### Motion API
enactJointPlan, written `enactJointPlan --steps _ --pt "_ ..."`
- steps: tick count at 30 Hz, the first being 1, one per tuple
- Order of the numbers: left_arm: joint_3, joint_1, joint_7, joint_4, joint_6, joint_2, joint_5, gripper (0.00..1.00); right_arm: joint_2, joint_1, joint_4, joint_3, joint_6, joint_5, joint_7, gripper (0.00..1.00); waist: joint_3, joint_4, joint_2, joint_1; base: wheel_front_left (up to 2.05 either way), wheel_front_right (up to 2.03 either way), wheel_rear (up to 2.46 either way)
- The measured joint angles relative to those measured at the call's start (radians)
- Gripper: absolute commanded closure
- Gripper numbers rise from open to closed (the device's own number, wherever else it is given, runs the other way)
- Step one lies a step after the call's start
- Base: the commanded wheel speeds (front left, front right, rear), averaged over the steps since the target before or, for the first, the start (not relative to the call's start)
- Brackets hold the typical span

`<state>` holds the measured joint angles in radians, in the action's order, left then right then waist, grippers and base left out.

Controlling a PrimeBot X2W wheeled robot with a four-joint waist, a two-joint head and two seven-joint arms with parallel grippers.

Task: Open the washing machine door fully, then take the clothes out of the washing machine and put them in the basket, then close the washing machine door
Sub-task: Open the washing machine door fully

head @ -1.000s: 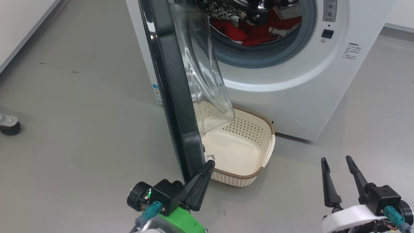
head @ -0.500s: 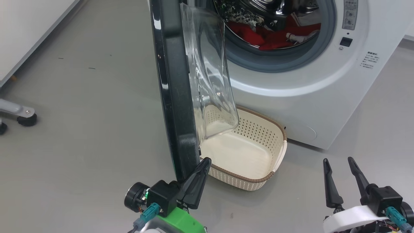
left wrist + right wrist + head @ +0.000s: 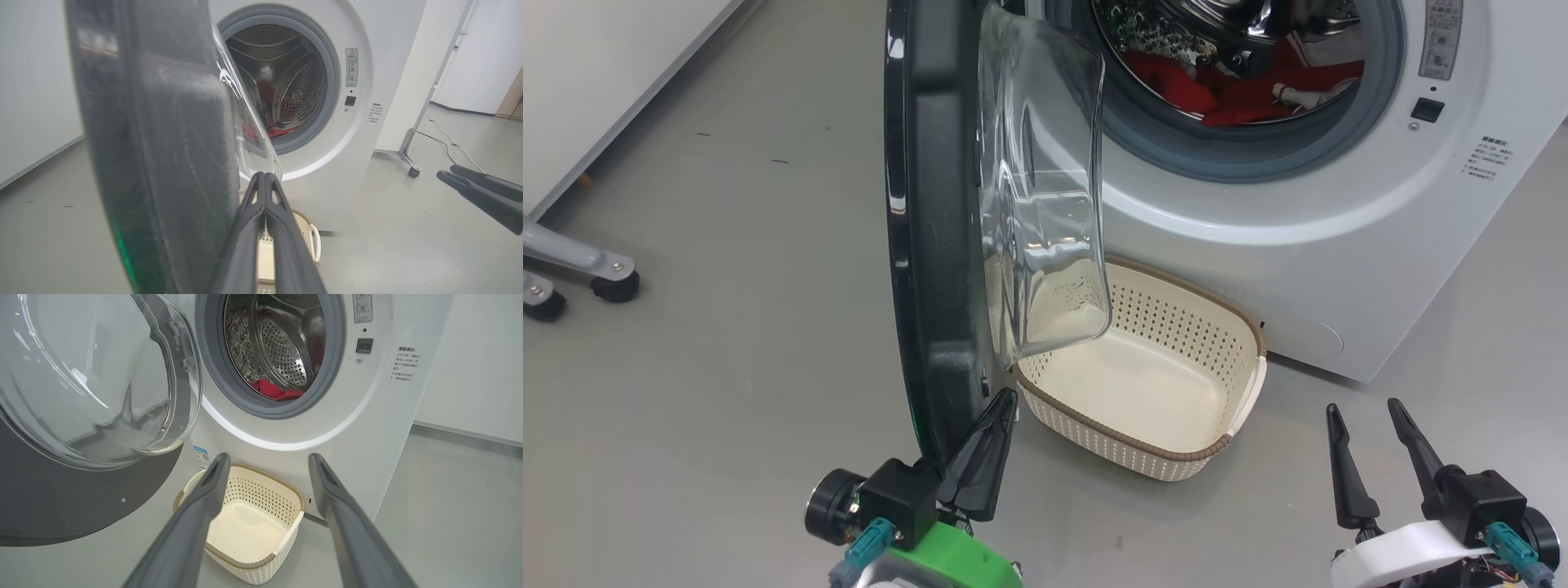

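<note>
1. The large round glossy black washing machine door (image 3: pixel 931 245) stood swung out from the big white front-loading washing machine (image 3: pixel 1258 269). It was roughly edge-on to me and, by my reckoning, short of fully open.
2. The left claw (image 3: pixel 1006 398) had its two dark fingers pressed together on nothing, its tip at the door's lower inner edge. It looked to be touching, though the angle left that unsure.
3. The right claw (image 3: pixel 1363 406) hung low over the grey floor (image 3: pixel 727 343), fingers spread and empty, well apart from the door.
4. The bright red clothes (image 3: pixel 1241 94) lay inside the perforated steel drum (image 3: pixel 1225 24), beside a black-and-white patterned cloth (image 3: pixel 1152 33).
5. The small cream perforated plastic basket (image 3: pixel 1119 438) sat empty on the floor close in front of the machine, its left end under the door's bulging clear glass window (image 3: pixel 1045 188).
6. Risks:
   - The pointed tip could skid off the glossy edge mid-push, letting the door drift back.
   - The overhanging glass could catch a dropped garment.
   - The patterned cloth might drag out with the red one.
</note>
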<state>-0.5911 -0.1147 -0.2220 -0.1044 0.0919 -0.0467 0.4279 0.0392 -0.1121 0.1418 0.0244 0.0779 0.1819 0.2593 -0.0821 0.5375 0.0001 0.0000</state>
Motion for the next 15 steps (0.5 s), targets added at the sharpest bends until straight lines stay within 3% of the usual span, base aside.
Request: enactJointPlan --steps 15 --pt "0.136 0.022 -0.016 0.001 0.017 -0.009 -0.017 1.00 0.000 0.002 0.006 0.001 0.000 -0.001 0.000 0.00 -0.011 0.003 0.0000 0.0000 0.00 0.00 0.00"
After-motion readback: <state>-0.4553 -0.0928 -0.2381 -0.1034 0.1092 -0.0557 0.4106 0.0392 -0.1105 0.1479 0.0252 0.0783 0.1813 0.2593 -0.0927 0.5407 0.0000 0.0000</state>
